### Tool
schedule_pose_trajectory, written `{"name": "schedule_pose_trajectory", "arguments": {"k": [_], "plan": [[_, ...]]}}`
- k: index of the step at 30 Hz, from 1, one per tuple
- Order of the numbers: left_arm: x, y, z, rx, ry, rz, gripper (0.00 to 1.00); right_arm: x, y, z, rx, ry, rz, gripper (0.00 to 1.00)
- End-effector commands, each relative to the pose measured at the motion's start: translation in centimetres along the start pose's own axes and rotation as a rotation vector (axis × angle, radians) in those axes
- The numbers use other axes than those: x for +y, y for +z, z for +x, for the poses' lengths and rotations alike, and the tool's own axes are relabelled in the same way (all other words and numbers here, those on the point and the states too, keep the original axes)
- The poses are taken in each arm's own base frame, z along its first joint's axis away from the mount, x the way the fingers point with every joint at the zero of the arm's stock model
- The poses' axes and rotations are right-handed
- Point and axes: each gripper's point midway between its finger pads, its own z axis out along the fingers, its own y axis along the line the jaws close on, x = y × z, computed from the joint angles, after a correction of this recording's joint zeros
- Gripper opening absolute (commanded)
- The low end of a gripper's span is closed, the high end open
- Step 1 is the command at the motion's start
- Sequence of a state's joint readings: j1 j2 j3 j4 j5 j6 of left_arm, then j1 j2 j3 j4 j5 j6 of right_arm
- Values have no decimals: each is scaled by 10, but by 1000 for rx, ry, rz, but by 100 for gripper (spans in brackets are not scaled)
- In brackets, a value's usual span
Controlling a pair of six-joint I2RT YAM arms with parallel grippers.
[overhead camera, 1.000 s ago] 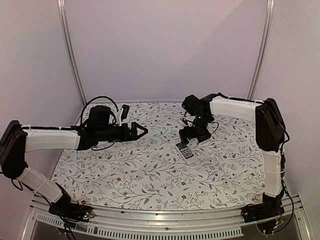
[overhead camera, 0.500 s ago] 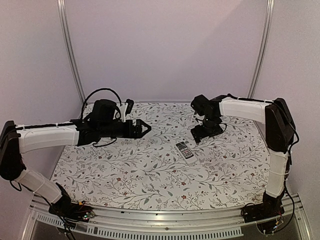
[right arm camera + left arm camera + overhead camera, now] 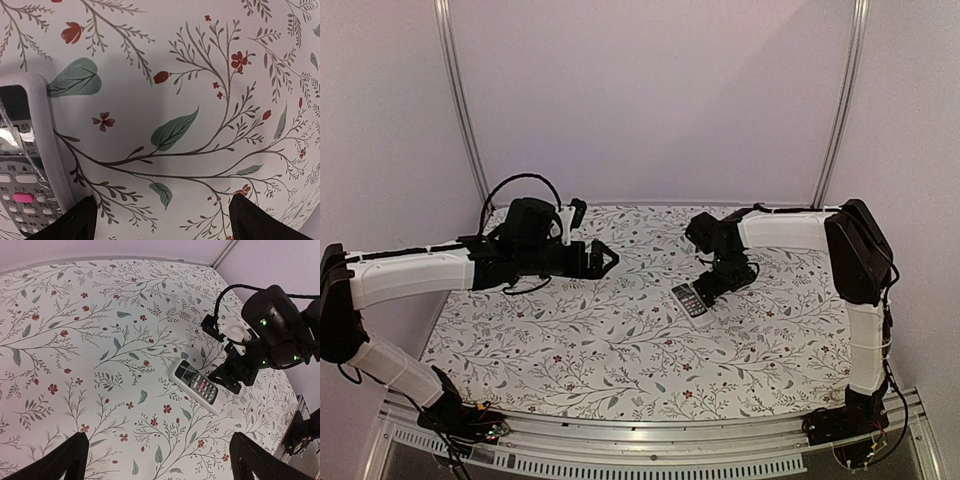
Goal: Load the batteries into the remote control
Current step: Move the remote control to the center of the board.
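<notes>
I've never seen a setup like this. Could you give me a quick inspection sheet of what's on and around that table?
Surface: floral cloth lying flat over the table.
Job's things: remote control lying buttons-up; batteries, nothing seen.
Clutter: nothing seen.
Tools: left tool open, above bare cloth; right tool open, low beside the remote control.
Cables: black loop over the left wrist; black lead at the right wrist.
Surroundings: pale walls, metal posts, rail along the near edge.
</notes>
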State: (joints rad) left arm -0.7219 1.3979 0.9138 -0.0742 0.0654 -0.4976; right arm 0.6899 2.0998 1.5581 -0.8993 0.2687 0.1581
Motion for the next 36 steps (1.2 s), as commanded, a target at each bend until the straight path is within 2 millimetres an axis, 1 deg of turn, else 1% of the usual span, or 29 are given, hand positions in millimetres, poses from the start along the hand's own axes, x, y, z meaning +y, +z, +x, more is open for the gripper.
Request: {"name": "schedule_pose_trajectory", "arguments": {"k": [1,3,7,10,14,19,23,29,33,36], "plan": [[-6,-9,-7,-19,30,-7,100,11,11,11,44,-40,20,93],[-7,-10,-7,-20,33,-5,100,19,9,13,47,-48,0,93],[-6,-10,-6,-20,32,-4,100,34,0,14,34,-30,-75,93],[-7,-9,-5,-15,34,-1,100,45,-7,16,19,-24,-100,93],[-8,-7,-5,-5,34,-3,100,51,-7,22,35,-22,-131,93],[-9,-8,-8,-8,32,1,100,58,-8,37,52,-28,-146,93],[-10,-6,-7,-8,31,5,100,69,-11,45,45,-31,-183,93],[-10,-3,-6,0,27,9,99,83,-12,44,31,-38,-215,93],[-11,-1,-5,12,20,12,100,86,-13,41,21,-30,-230,93],[-11,0,-5,19,1,14,100,84,-17,42,14,-29,-227,93]]}}
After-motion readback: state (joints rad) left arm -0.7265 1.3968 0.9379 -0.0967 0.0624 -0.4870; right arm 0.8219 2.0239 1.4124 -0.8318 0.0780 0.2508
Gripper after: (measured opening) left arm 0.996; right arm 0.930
